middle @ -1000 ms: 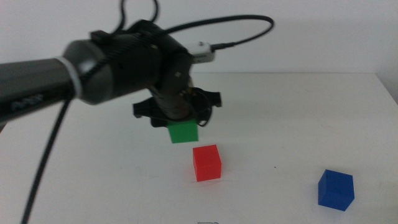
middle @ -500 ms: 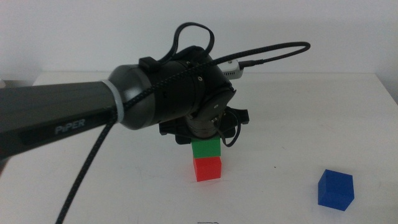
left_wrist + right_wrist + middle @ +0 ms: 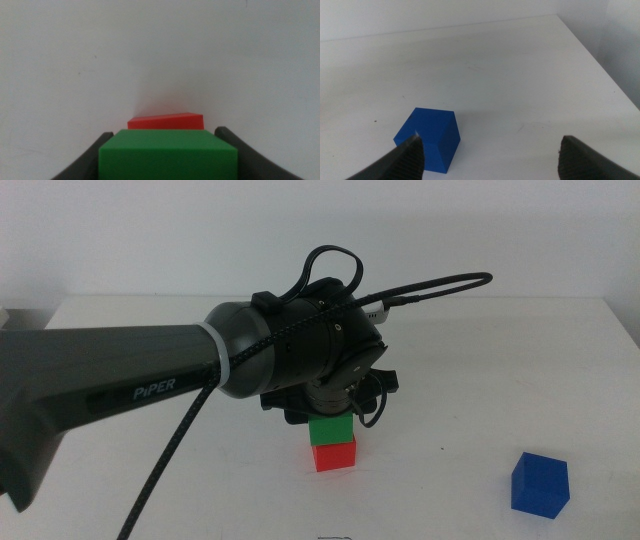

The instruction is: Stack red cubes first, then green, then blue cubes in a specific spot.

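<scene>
The red cube [image 3: 334, 456] sits on the white table near the middle front. The green cube [image 3: 331, 430] rests on top of it, held between the jaws of my left gripper [image 3: 331, 418], which comes in from the left and hides the cube's upper part. In the left wrist view the green cube [image 3: 167, 160] fills the gap between the jaws, with the red cube [image 3: 166, 121] just beyond it. The blue cube [image 3: 540, 484] lies at the front right. In the right wrist view the blue cube [image 3: 428, 138] lies ahead of my open right gripper [image 3: 490, 152].
The white table [image 3: 500, 370] ends at its right edge well beyond the blue cube. The left arm's black cable [image 3: 420, 288] loops above the stack. The right arm is out of the middle view.
My left gripper carried the green cube to the right and down, from above and a little left of the red cube to resting on top of it. The blue cube has not moved.
</scene>
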You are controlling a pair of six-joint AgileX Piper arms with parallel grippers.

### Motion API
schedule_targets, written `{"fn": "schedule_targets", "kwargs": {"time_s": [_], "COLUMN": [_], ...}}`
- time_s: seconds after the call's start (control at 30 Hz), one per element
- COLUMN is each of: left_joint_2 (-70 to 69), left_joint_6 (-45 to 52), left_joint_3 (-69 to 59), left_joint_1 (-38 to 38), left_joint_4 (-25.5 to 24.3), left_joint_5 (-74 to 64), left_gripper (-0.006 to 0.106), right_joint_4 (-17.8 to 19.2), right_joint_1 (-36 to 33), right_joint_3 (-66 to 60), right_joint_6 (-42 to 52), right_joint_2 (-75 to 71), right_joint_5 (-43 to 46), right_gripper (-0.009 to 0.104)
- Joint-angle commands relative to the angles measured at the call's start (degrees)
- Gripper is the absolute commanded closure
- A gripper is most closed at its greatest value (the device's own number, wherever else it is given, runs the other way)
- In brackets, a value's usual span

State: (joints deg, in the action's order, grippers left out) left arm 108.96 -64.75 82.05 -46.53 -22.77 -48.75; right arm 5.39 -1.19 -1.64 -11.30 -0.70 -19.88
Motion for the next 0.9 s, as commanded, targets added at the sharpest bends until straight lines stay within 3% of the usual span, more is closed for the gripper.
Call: {"fn": "schedule_targets", "kwargs": {"time_s": [0.0, 0.57, 0.87], "left_joint_2": [-2.99, -2.13, -1.00], "left_joint_6": [-0.75, -2.03, -3.07], "left_joint_3": [1.84, 1.84, 1.84], "left_joint_1": [-0.19, -0.19, -0.19], "left_joint_4": [-1.45, -4.34, -2.64], "left_joint_5": [1.87, 3.25, 4.15], "left_gripper": [0.102, 0.102, 0.102], "right_joint_4": [0.71, 0.71, 0.71], "right_joint_1": [0.44, 0.44, 0.44], "right_joint_3": [0.98, 0.98, 0.98], "right_joint_6": [0.42, 0.42, 0.42], "right_joint_2": [-1.15, -1.15, -1.15], "right_joint_5": [4.17, 4.17, 4.17], "right_gripper": [0.020, 0.020, 0.020]}}
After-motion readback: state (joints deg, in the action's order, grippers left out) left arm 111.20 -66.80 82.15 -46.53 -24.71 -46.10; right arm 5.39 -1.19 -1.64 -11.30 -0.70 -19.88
